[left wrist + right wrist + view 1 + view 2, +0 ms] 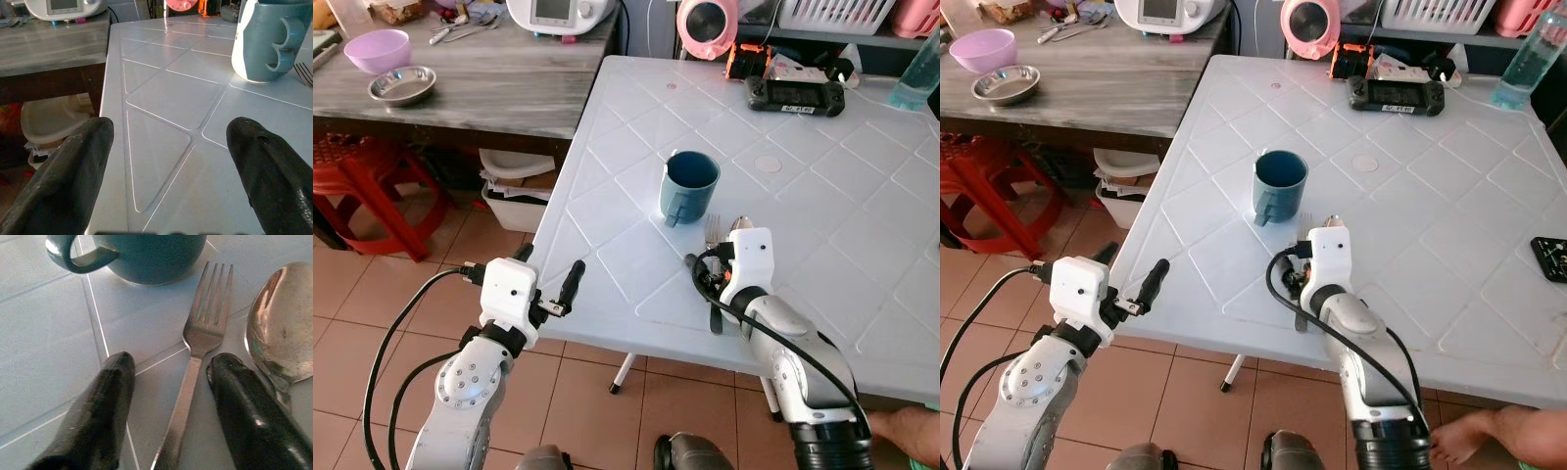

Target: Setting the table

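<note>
Right gripper [168, 396] low over the white plastic table [822, 196], black fingers [102, 406] spread, straddling the handle of a silver metal fork [195, 362] lying flat on the tabletop. Just beside the fork, on the far side from the mug handle, a silver metal spoon [281, 328], bowl up, close to the other finger. Just beyond the fork tines, a dark teal ceramic mug [689, 186], upright, handle turned toward the robot.

Left gripper [171, 166] held at the table's near left edge, fingers wide apart, nothing between them.

Farther off, a black handheld controller [795, 94] near the table's far edge. On the grey wooden counter [509, 93] to the left, a lilac plastic bowl [378, 49] and a shallow steel dish [401, 85].
</note>
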{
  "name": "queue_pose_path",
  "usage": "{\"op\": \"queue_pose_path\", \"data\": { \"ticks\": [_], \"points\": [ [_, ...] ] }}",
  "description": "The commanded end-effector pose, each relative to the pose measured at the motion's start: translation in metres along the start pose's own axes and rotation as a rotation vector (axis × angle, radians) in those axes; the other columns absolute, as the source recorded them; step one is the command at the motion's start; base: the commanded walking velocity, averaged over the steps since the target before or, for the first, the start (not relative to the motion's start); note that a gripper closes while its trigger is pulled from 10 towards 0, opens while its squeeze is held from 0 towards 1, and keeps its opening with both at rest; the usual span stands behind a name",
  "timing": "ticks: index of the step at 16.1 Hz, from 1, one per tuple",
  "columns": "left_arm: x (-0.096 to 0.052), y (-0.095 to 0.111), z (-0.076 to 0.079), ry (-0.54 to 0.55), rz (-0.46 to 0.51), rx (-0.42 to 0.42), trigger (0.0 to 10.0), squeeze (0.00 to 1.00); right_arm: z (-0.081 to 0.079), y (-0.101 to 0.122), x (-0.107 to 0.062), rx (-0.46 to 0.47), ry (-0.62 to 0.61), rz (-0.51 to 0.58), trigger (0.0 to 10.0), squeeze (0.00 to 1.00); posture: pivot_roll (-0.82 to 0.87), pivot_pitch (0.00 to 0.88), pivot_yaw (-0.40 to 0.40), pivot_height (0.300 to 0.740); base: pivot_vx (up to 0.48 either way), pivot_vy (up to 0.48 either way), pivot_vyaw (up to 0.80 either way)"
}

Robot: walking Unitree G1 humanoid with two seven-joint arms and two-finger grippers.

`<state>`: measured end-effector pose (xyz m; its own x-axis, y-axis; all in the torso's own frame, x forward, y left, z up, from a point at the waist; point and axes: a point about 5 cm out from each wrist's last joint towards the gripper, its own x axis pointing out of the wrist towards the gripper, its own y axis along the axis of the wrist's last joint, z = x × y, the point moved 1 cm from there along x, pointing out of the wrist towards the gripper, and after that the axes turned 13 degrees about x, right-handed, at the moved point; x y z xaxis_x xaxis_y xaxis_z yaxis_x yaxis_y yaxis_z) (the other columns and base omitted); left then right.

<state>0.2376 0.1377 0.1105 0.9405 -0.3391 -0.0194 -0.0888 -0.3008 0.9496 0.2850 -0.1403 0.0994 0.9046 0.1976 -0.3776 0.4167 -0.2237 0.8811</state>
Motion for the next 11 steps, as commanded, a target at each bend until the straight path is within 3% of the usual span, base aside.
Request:
{"op": "queue_pose_path", "data": {
  "ticks": [1, 11],
  "points": [
    [0.001, 0.005, 0.001, -0.015, 0.013, 0.005, 10.0, 0.00, 0.010, -0.019, 0.001, 0.022, -0.038, -0.102, 0.0, 0.00, 0.01, 0.093, 0.010, 0.740, 0.000, 0.000, 0.00],
    [0.001, 0.005, 0.004, -0.040, 0.018, -0.004, 10.0, 0.00, 0.022, -0.035, -0.003, 0.095, -0.066, -0.210, 0.0, 0.00, 0.01, 0.082, 0.006, 0.740, 0.000, 0.000, 0.00]
  ]
}}
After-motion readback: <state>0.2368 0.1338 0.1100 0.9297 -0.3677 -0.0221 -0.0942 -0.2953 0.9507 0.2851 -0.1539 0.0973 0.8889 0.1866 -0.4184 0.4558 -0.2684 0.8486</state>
